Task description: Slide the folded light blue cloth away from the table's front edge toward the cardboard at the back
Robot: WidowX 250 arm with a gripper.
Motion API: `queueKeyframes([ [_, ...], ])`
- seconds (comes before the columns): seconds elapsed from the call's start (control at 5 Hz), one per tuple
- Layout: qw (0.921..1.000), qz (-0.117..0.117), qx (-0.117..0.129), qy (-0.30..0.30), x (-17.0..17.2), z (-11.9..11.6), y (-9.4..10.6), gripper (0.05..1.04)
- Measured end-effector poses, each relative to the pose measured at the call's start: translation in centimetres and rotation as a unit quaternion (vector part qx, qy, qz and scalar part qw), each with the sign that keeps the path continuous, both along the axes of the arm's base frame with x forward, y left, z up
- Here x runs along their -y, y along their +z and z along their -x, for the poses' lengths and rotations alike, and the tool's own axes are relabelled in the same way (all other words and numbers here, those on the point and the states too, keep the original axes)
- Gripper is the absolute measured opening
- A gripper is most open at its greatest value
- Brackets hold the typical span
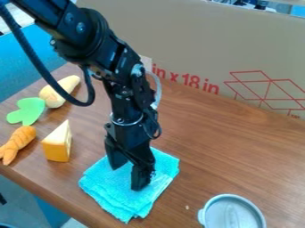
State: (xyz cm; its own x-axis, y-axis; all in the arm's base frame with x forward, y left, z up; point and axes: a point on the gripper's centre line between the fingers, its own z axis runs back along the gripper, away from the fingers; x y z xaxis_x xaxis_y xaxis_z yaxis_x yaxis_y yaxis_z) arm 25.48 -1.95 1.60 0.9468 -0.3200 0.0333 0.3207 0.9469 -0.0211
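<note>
A: Any writing about?

B: Yes, red print (186, 81) and a red line drawing of boxes (268, 91) on the tall brown cardboard panel (196, 40), behind the folded turquoise cloth (107, 189).

A: Where's the black two-finger claw (127, 177)?

B: Right over that cloth, pointing down, fingers spread apart, with nothing visible between them. I can't tell whether the tips touch the fabric.

A: What's left of the cloth, from the camera's side?

B: Nearest is a yellow toy cheese wedge (56, 147). Farther left lies an orange, ridged toy (18, 141). Beyond the wedge, there's a flat green lobed piece (27, 111) and a pale yellow, bulbous toy (58, 92).

A: And to the cloth's right?

B: A round grey dish or lid (232, 213), near the front edge of the brown wood-grain tabletop (232, 156).

A: Anything in the way?

B: The black arm (125, 98) hides part of the cloth, and its black cable (81, 103) loops beside the pale toy.
</note>
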Motion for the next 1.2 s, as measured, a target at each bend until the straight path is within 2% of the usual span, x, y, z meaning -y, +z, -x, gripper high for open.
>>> queueKeyframes([
  [0.2,0.9994,-0.008,-0.013,0.033,-0.9,0.3,-0.6,1.001],
  [0.4,0.9987,-0.004,0.012,0.048,-1.4,-0.4,-0.5,1.001],
  [0.6,0.9966,0.01,0.065,0.049,-1.2,-5.3,0.6,1.001],
  [0.8,0.9958,0.014,0.086,0.029,0.3,-10.6,0.6,1.001],
  [1.0,0.9963,0.017,0.084,0.009,1.9,-15.9,0.1,1.001],
  [1.2,0.9966,0.024,0.078,0.01,2.4,-17.0,-0.1,1.001],
])
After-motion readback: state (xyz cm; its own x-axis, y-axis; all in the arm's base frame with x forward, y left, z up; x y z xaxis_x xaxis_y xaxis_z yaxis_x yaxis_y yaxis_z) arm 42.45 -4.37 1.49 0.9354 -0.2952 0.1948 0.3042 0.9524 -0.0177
